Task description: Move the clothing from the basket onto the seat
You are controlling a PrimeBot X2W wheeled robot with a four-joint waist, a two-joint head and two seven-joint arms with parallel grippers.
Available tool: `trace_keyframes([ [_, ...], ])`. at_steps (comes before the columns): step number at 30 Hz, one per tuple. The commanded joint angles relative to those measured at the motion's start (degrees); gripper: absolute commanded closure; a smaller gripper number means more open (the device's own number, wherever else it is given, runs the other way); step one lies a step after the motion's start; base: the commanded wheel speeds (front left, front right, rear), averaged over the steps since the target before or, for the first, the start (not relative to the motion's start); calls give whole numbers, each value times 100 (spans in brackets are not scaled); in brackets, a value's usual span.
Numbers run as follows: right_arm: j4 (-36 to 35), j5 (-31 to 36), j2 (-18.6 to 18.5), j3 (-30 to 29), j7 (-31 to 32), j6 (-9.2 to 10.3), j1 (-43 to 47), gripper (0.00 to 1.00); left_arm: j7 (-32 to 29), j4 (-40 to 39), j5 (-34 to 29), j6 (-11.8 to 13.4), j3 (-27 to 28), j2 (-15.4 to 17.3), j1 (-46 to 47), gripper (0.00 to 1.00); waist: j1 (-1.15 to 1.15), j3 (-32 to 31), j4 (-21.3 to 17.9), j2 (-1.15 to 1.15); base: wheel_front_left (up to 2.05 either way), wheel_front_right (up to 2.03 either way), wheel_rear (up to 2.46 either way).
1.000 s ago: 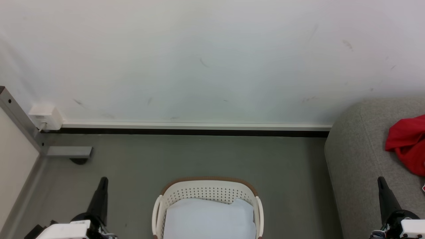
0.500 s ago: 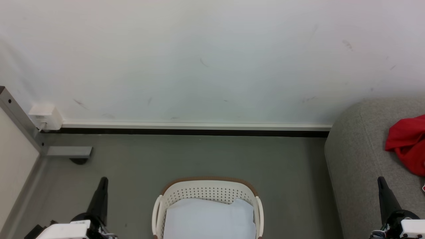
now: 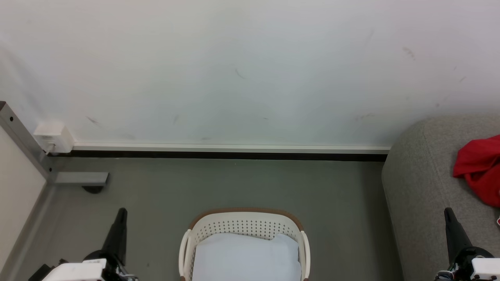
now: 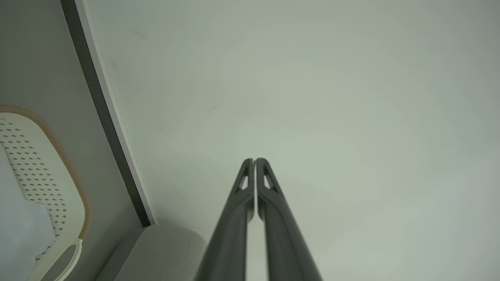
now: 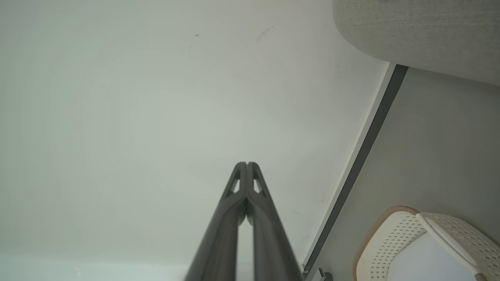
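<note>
Nothing's budged since a second ago: same framing, same layout, both arms parked. In the head view the left gripper [image 3: 122, 211] sits at about 8 o'clock and the right gripper [image 3: 447, 210] at about 4 o'clock. Both have their fingers pressed together with nothing between them, tips aimed toward the wall [image 3: 250, 70]. With everything this still, my read is that the job is finished or nearly so, not stalled mid-grab.

As for containers, the basket [image 3: 246, 212] is on the floor [image 3: 234, 183] at 6 o'clock. The part of it in view holds flat pale bluish-white padding [image 3: 246, 255] and no red. Its near end is cut off by the frame, so I can't vouch for that bit.

The clothing [image 3: 478, 168] is a red heap at 3 o'clock, lying on the seat [image 3: 418, 187] and running off the edge. I can't tell if it's one garment or two.
</note>
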State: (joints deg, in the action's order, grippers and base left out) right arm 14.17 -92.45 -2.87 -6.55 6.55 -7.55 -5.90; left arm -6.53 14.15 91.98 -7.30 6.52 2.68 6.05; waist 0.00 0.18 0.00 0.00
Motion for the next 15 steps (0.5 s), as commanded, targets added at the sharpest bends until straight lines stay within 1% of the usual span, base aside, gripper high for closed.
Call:
trace_keyframes([
  [1,-31,12,3,-25,20,12,-53,100,-22,-21,80,-36,6,38,37,100,0,0,0,0,0,0,0],
  [15,-31,13,4,-26,21,12,-53,100,-21,-21,80,-35,5,38,37,100,0,0,0,0,0,0,0],
])
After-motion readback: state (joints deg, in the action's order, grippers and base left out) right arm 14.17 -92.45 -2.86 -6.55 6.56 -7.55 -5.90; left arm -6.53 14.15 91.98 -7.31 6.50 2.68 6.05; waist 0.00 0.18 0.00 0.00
